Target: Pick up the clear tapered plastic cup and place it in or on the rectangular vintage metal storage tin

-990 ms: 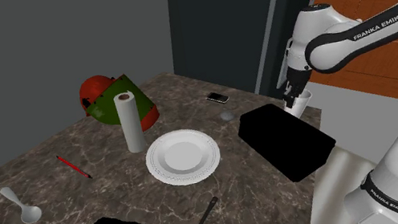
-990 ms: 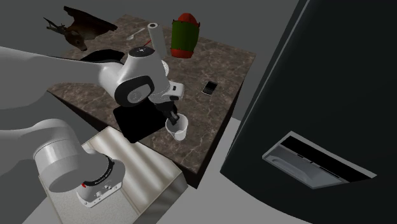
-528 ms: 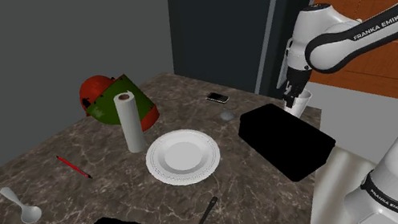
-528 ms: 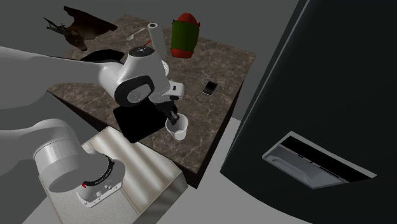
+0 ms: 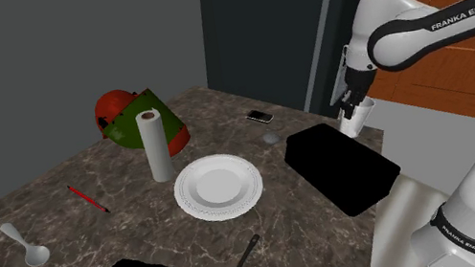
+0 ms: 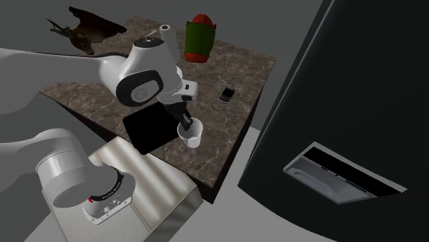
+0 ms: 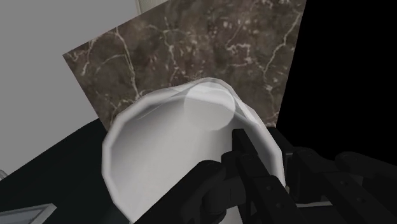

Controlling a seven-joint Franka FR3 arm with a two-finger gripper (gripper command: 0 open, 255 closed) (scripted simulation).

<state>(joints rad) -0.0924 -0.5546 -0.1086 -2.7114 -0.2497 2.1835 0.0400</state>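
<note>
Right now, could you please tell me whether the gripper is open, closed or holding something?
The gripper: jaws closed on the cup, one inside its rim and one outside, holding it.

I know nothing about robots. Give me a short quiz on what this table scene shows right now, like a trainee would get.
1. True or false: the gripper is shut on the white cup.
2. The cup's mouth faces: A up, B down, C sideways.
3. Fill in the colour: beside the cup lies a flat, rectangular ___ tin.
Key: 1 true; 2 A; 3 black.
</note>
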